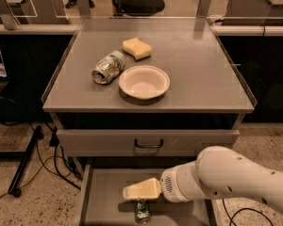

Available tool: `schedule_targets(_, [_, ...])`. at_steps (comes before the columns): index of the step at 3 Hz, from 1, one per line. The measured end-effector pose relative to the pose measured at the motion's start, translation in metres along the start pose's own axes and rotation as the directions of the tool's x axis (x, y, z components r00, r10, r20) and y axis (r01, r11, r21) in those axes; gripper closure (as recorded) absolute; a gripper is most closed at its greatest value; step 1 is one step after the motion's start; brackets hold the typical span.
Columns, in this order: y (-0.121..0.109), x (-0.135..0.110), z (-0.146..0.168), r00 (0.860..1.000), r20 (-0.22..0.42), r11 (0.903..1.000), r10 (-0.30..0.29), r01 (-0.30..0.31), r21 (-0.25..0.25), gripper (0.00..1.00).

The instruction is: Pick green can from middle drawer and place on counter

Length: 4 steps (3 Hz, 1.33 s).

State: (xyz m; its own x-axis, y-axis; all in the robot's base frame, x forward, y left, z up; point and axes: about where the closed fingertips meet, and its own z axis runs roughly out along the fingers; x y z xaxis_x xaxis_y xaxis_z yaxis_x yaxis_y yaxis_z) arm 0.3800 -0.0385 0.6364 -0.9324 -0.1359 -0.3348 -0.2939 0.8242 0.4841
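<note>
Camera view: gripper (132, 191) hangs over the open drawer (101, 199), just above the green can (142, 212), toward the back of the drawer's visible part and about mid-width. The jaws are apart, but can't tell if they touch the can. Can looks to be lying on its side, partly hidden under the gripper.

Risks as I see them:
- Round, dented can on a flat metal floor: an off-centre contact could roll it or skid it away.
- Dents could make the grip uneven, so it may slip on the lift.
- Way out runs past the closed drawer front (148, 142) and the front edge of the surface (203, 65). A steep lift could clip either one and knock the can loose.
- Second, paler can (107, 67) is already up top, so don't mistake it for the target.

Surface: paler can lies on its side toward the left edge. Sponge (137, 48) is behind it, nearer the back edge. Bowl (144, 82) sits left of centre toward the front edge. Right half shows bare metal, the safer drop zone.

Room: speckled floor, cables (52, 157) trailing by the front-left corner, benches behind.
</note>
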Motion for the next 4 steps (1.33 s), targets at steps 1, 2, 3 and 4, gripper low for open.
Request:
schedule_targets(1, [-0.016, 0.015, 0.039, 0.999, -0.038, 0.9987, 0.014, -0.012, 0.049, 0.00])
schedule_targets(2, [-0.029, 0.020, 0.069, 0.996, -0.088, 0.9979, 0.022, -0.017, 0.062, 0.00])
schedule_targets(3, [-0.031, 0.022, 0.076, 0.995, -0.098, 0.9978, 0.030, -0.024, 0.061, 0.00])
schedule_targets(4, [-0.043, 0.022, 0.097, 0.994, -0.063, 0.9933, 0.090, -0.085, 0.078, 0.00])
